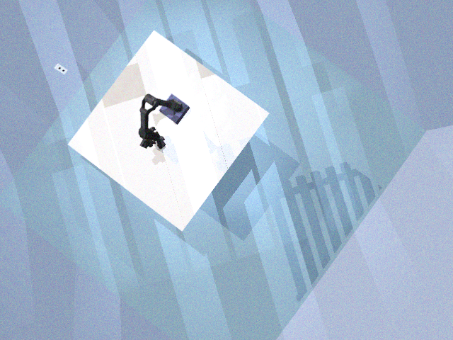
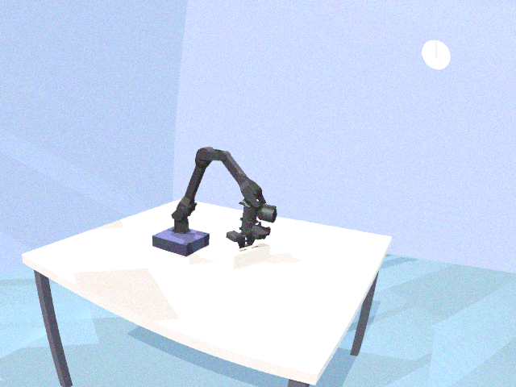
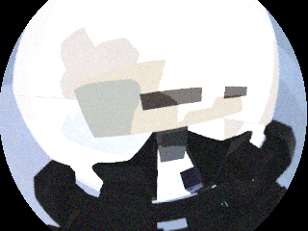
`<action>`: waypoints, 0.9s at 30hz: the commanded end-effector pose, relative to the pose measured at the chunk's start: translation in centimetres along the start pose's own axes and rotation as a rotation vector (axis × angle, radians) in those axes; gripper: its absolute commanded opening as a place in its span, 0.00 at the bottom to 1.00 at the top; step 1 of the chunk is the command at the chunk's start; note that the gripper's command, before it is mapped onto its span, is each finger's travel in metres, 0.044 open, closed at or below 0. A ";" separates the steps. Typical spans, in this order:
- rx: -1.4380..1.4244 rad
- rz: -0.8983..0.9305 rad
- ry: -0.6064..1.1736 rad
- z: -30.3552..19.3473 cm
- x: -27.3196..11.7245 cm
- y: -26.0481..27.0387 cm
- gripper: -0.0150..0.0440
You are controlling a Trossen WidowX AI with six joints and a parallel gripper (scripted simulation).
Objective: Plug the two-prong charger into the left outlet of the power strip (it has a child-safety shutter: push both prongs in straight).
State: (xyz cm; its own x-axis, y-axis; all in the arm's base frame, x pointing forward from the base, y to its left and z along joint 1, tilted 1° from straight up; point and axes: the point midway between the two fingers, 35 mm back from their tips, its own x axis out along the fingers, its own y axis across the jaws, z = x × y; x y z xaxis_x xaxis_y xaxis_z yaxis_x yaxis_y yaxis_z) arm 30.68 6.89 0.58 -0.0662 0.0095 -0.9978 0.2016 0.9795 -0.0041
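Gripping the dark charger point(image 3: 171, 144), the pincer point(image 2: 247, 245) point(image 3: 171, 144) points down at the pale power strip point(image 2: 251, 255) point(image 3: 156, 108) on the white desk point(image 1: 146, 176) point(image 2: 258, 308) point(image 3: 207, 43). Whether the prongs touch the strip cannot be told.
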 end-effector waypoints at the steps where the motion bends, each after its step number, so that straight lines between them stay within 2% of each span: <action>1: -0.003 0.003 -0.024 0.9 -0.1 0.1 0.25; 27: -0.003 0.003 -0.024 1.6 0.0 0.1 0.25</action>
State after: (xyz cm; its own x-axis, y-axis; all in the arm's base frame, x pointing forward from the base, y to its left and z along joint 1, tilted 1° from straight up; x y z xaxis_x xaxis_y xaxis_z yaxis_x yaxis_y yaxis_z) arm 31.31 6.77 0.53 -0.0714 0.0089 -0.9974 0.1992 0.9799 -0.0055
